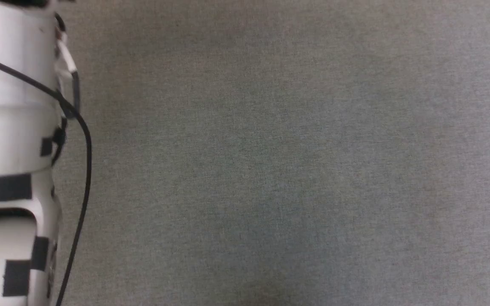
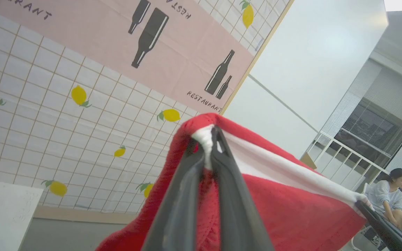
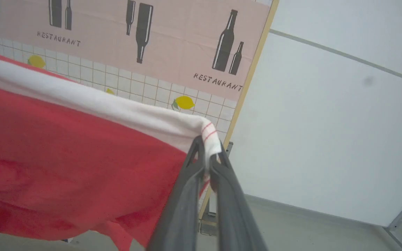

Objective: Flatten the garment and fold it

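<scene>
left gripper (image 2: 209,141): jaws pinching one end of the white band (image 2: 291,170) of the garment (image 2: 291,216). right gripper (image 3: 206,151): jaws pinching the band's other end. the garment hangs stretched between both grippers, off the floor, in front of a tiled wall (image 3: 145,87).

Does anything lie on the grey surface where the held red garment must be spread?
Nothing visible does. The grey surface lies bare in the head view; the left gripper and right gripper hold the garment aloft.
</scene>
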Available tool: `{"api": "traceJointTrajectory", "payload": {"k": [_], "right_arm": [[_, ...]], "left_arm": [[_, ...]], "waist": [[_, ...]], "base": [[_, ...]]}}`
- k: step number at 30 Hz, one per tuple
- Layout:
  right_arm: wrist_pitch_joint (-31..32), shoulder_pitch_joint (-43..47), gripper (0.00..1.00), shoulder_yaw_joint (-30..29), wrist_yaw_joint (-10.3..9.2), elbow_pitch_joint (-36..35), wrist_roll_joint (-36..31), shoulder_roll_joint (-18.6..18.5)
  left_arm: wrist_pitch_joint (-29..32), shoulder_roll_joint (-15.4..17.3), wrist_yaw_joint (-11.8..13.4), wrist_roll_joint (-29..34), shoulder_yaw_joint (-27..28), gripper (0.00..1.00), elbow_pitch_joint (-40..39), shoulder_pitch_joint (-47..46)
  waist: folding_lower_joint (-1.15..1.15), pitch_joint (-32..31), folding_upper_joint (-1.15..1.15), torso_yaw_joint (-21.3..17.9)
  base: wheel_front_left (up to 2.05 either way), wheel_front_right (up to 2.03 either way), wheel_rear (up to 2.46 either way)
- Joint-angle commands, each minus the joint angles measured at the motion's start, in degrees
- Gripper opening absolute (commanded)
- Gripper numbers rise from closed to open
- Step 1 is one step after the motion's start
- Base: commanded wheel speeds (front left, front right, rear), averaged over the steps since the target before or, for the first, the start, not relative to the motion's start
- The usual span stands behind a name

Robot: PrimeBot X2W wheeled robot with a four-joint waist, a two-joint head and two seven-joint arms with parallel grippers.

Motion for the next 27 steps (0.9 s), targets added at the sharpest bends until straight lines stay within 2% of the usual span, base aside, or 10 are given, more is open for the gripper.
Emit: {"api": "traceJointTrajectory", "payload": {"k": [1, 5, 9, 12, 17, 21, 27], "right_arm": [[-0.7, 1.7, 0.00, 1.0, -0.11, 1.2, 1.0, -0.7], [-1.2, 7.9, 0.00, 5.5, -0.11, 4.2, 4.9, -2.5], [0.8, 17.0, 0.00, 10.9, -0.11, 4.4, 10.7, -4.9], [3.1, 25.5, 0.00, 13.9, -0.11, 2.0, 15.7, -7.9], [6.7, 41.0, 0.00, 15.0, -0.11, -4.9, 21.0, -12.7], [9.7, 52.7, 0.00, 14.0, -0.11, -10.0, 22.6, -15.2], [15.5, 67.3, 0.00, 11.3, -0.11, -17.8, 23.0, -15.7]], "left_arm": [[0.1, 0.2, -0.7, 0.0, -0.5, 0.00, 1.1, 2.3], [1.9, 0.6, -2.2, -0.8, -2.9, 0.00, 4.2, 10.2], [5.5, 2.4, -3.6, 0.0, -8.4, 0.00, 4.6, 20.2], [7.2, 3.7, -4.1, -0.7, -11.6, 0.00, 2.9, 28.4], [9.4, 5.9, -4.3, -3.6, -14.9, 0.00, -2.9, 43.2], [10.2, 7.4, -2.3, -6.1, -15.2, 0.00, -7.8, 53.9], [11.6, 9.8, 2.5, -8.2, -15.8, 0.00, -15.2, 67.6]], "waist": [[-0.02, 0.6, 0.00, 0.5], [-0.02, -0.5, 0.00, 1.0], [-0.02, -3.1, 0.00, 1.7], [-0.02, -5.6, 0.00, 2.1], [-0.02, -10.3, 0.00, 2.5], [-0.02, -13.7, 0.00, 2.5], [-0.02, -17.9, 0.00, 2.5]], "base": [[0.00, 0.00, 0.00], [0.00, 0.00, 0.00], [0.00, 0.00, 0.00], [0.00, 0.00, 0.00], [0.00, 0.00, 0.00], [0.00, 0.00, 0.00], [0.00, 0.00, 0.00]]}}
